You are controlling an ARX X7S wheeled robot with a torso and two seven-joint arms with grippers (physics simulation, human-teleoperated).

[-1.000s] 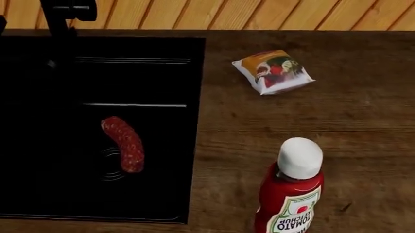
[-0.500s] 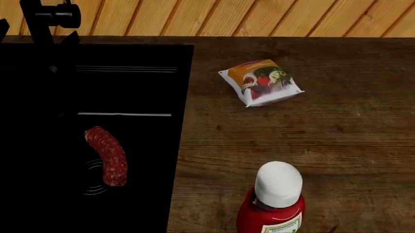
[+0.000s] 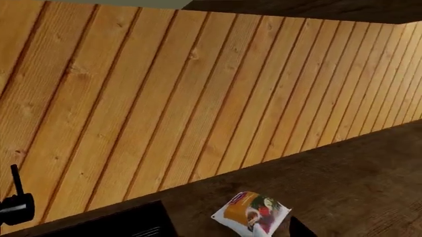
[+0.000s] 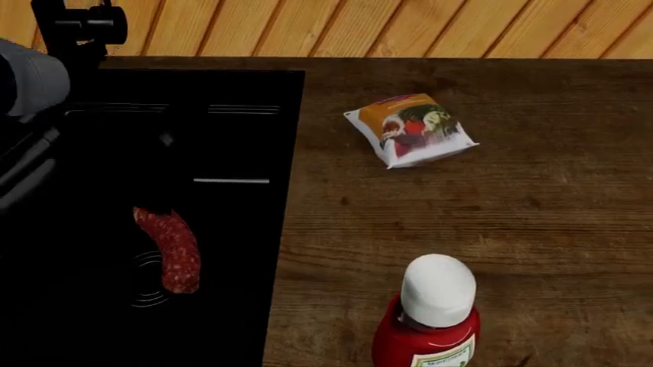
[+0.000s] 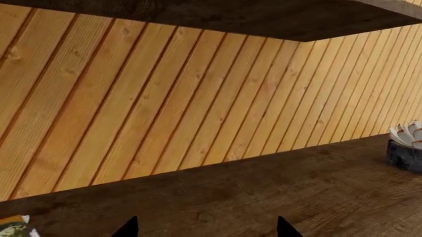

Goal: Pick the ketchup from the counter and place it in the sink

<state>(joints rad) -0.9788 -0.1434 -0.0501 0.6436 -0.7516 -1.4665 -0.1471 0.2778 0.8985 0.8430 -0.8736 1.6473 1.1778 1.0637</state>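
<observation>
Right of the sink [image 4: 275, 99], the ketchup [image 4: 430, 317] stands upright on the desk [image 4: 551, 206]. Right claw [image 5: 205, 228] tips sit apart; left claw's state cannot be told.

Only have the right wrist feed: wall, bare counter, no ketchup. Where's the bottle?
Observer: Head view has it. The ketchup stands upright on the counter, near the front edge, just right of the sink.
Operator: Sink free to drop it in?
Observer: Not entirely. A sausage lies in the basin, next to the drain.
Operator: Where's the left arm?
Observer: The left arm shows at the head view's left edge, above the sink's back corner by the faucet. It is nowhere near the ketchup.
</observation>
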